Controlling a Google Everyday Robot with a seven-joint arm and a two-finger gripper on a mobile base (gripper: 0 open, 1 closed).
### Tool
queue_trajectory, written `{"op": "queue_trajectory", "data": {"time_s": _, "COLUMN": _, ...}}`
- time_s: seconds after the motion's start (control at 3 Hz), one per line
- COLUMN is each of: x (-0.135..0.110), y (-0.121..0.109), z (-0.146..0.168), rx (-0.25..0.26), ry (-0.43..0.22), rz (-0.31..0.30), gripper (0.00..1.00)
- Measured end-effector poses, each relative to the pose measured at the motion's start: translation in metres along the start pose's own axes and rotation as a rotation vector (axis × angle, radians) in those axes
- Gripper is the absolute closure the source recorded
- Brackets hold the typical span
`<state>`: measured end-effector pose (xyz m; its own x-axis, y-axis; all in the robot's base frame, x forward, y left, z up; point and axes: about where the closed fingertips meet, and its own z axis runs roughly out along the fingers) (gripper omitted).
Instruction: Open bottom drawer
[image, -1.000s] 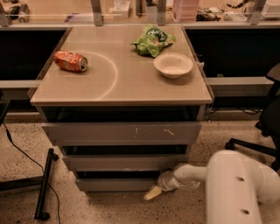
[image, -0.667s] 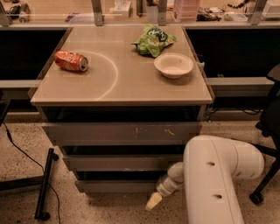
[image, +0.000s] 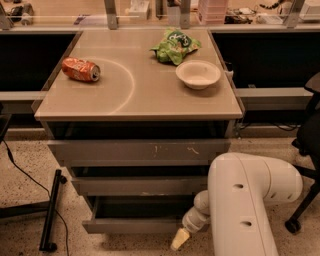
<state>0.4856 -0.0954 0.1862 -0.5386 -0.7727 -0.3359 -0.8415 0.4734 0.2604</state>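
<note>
**Three fronts, one to pull: the bottom drawer (image: 132, 225)**

Start with the cabinet (image: 135, 100), rising above the bottom drawer and overhanging it on both sides. Next, note the white arm (image: 245, 200), bulking just right of the bottom drawer and reaching down past its right end. Directly above the bottom drawer, find the middle front (image: 135, 186), and higher again the scratched top front (image: 137, 150).

As for the bottom drawer itself: lowest and thinnest of the three, close to the floor (image: 30, 185), with a dark gap behind its strip. Judged partly drawn out already. Expect stiff sheet metal, light and shallow, sliding straight on runners. Seeing no handle, hook over the strip's upper edge, nearer mid-width than the corner, to avoid racking.

Mind the black chair (image: 307, 150) well right of the bottom drawer and the black stand foot (image: 50, 210) well left. Count on open floor in front for a straight pull back.

Far above the bottom drawer, on the cabinet top, pass over a bowl (image: 198, 74), a green bag (image: 175, 46) and a red can (image: 80, 69).

Last, place the gripper (image: 179, 240) just below and in front of the bottom drawer's right end, near the strip. It is spread open; cannot tell whether touching.
</note>
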Motion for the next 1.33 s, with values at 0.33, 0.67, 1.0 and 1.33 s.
{"op": "queue_trajectory", "data": {"time_s": 0.33, "x": 0.012, "y": 0.011, "z": 0.001, "rx": -0.015, "ry": 0.022, "rz": 0.008, "gripper": 0.00}}
{"op": "queue_trajectory", "data": {"time_s": 0.67, "x": 0.013, "y": 0.014, "z": 0.007, "rx": -0.071, "ry": -0.001, "rz": -0.009, "gripper": 0.00}}
{"op": "queue_trajectory", "data": {"time_s": 1.0, "x": 0.022, "y": 0.024, "z": 0.013, "rx": -0.148, "ry": -0.009, "rz": -0.014, "gripper": 0.00}}
{"op": "queue_trajectory", "data": {"time_s": 1.33, "x": 0.021, "y": 0.028, "z": 0.013, "rx": -0.159, "ry": -0.022, "rz": -0.011, "gripper": 0.00}}
